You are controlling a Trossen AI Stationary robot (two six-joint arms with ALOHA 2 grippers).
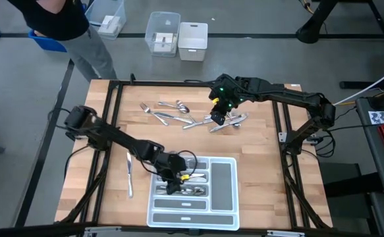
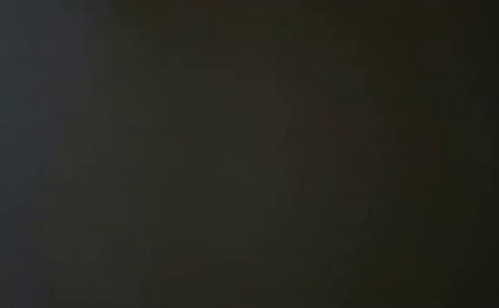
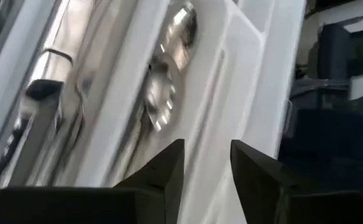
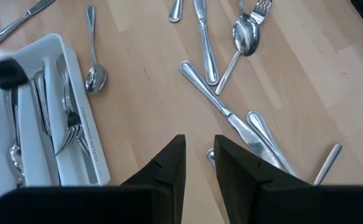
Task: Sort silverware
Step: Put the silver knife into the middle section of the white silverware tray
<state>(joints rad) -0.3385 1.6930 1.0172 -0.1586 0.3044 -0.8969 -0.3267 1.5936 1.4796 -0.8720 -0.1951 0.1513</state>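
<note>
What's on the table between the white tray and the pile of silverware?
Mostly bare wooden table in the high view, between the white compartmented tray and the shiny silverware pile.

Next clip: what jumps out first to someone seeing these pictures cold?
A loose scatter of silverware lies on the far half of the wooden table, with the right gripper hovering over it. Nearer the front, the left gripper hangs, fingers apart, over the white tray, some cutlery already inside.

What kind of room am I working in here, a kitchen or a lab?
Most likely a robotics lab or workshop, not a kitchen: the wooden table sits in a black metal frame on a bare grey floor, plastic storage bins stand on that floor, and a person stands beside the rig.
</note>
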